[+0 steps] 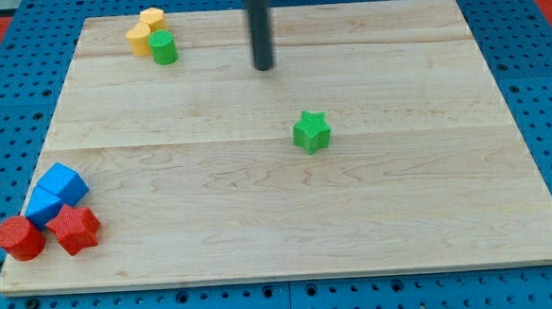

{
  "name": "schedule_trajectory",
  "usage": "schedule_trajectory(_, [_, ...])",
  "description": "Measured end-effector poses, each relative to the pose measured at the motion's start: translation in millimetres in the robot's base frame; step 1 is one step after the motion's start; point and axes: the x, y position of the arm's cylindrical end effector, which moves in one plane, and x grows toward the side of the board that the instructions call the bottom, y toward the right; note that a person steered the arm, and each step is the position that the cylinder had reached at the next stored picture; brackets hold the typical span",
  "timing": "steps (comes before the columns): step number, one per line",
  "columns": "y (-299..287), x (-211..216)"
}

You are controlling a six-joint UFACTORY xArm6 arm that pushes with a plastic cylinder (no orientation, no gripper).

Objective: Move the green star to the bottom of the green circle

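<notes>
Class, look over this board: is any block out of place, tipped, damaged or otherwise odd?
Nothing looks damaged or tipped. The green star sits alone mid-board, far from the green circle, which touches the yellow blocks at the view's top left. My tip hangs above the star toward the view's top, touching nothing.

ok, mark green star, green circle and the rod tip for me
green star (311, 132), camera view, top face centre
green circle (163, 47), camera view, middle of block
my tip (265, 67), camera view, rod's very end
</notes>
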Motion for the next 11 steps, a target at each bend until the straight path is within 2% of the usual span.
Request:
schedule_trajectory(1, [80.9,55.8])
schedule_trajectory(2, [101.1,99.6])
schedule_trajectory(3, [27.0,107.4])
schedule_trajectory(5, [-34.1,147.2])
schedule_trajectory(6, [-111.6,123.8])
schedule_trajectory(7, [-159.0,100.6])
schedule_trajectory(8, [-155.0,145.2])
schedule_trajectory(9, [-181.8,160.7])
schedule_trajectory(11, [-236.2,107.8])
